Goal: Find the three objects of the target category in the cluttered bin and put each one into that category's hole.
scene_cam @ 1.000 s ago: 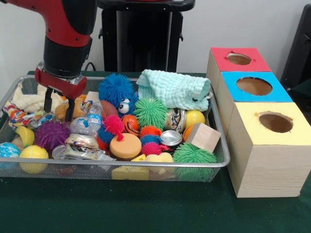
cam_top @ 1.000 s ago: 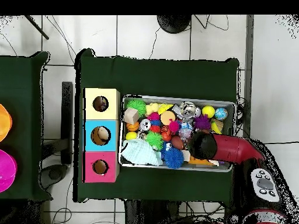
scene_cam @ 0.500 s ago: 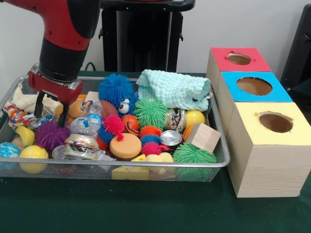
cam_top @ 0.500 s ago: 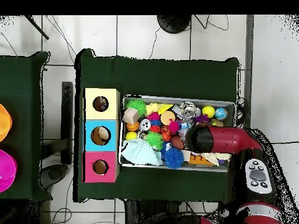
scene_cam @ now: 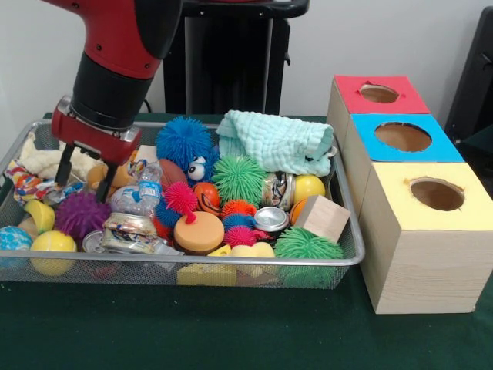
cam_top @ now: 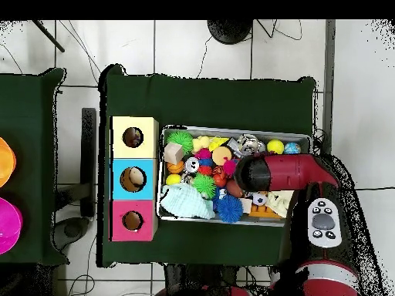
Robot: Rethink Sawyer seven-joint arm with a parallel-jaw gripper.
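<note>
1. I see the wire bin (scene_cam: 350, 231) packed w/ toys, and the task doesn't tell me which category is the target, so I can't single out the three objs. Candidates all lie inside the bin: spiky balls (blue (scene_cam: 183, 140), green (scene_cam: 239, 179), a second green (scene_cam: 307, 245) at the front right corner, purple (scene_cam: 81, 213)), a crushed water bottle (scene_cam: 137, 196), a small tin can (scene_cam: 271, 218) and a wood block (scene_cam: 322, 217).
2. Gripper (scene_cam: 83, 179) hangs over the bin's left part in the front view, fingers (scene_cam: 65, 164) apart, nothing between them. Its tips sit just above the purple spiky ball and the bottle; I can't tell if they touch anything.
3. A pale green cloth (scene_cam: 277, 142) lies draped over the bin's back right part, beside the blue spiky ball w/ the googly eyes.
4. Outside the bin, on its right in the front view, stand three wooden boxes in a row: red top (scene_cam: 400, 96), blue top (scene_cam: 439, 148), yellow top (scene_cam: 400, 196), each w/ a round hole.
5. Overhead, the red arm (cam_top: 285, 171) lies across the bin's right half, covering part of the clutter.
6. All sits on a dark green table (scene_cam: 231, 331).
</note>
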